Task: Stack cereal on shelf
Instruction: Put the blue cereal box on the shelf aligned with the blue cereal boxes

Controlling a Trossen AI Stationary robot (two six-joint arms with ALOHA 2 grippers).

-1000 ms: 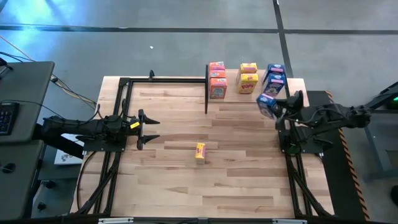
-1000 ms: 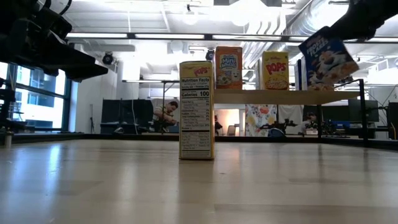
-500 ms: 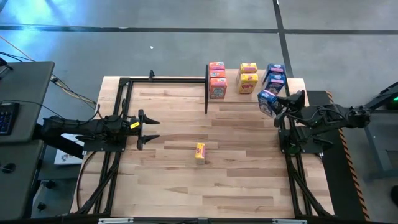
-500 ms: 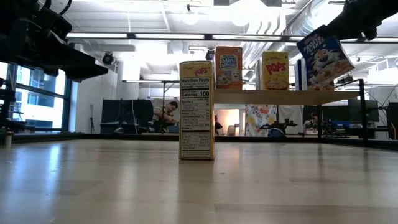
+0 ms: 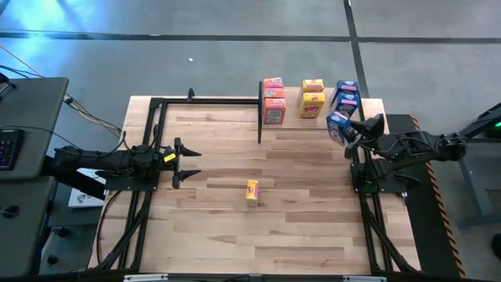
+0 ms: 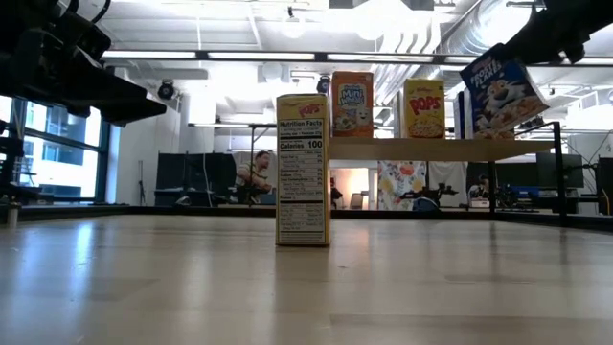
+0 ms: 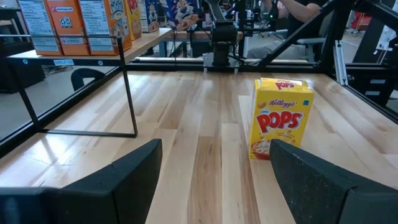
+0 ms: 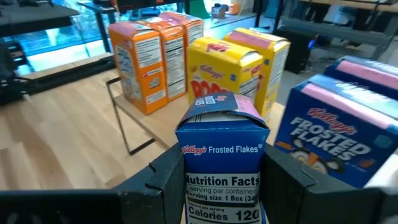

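Observation:
The shelf stands at the table's far right, a light board on thin black posts. On it stand three orange-pink boxes, two yellow boxes and two blue boxes. One more yellow box stands upright on the tabletop near the middle, also in the left wrist view. My right gripper is shut on a third blue box, just in front of the shelf's right end. My left gripper waits open at the table's left side. My right gripper pinches the blue box between its two fingers, one on each broad face, with the narrow nutrition panel facing the wrist. It comes from the table's right side. The box is lifted clear and tilted, level with the boxes on the shelf.
A black metal frame runs along the table's far edge and both sides. A black post stands at the shelf's left end. A room with people and desks lies beyond the table. Bare planks lie around the lone yellow box.
My right gripper has carried the blue box toward the table's far edge, closer to the shelf's right end, and slightly toward the right. The box stays tilted in the hold. The left arm and the other boxes have kept still.

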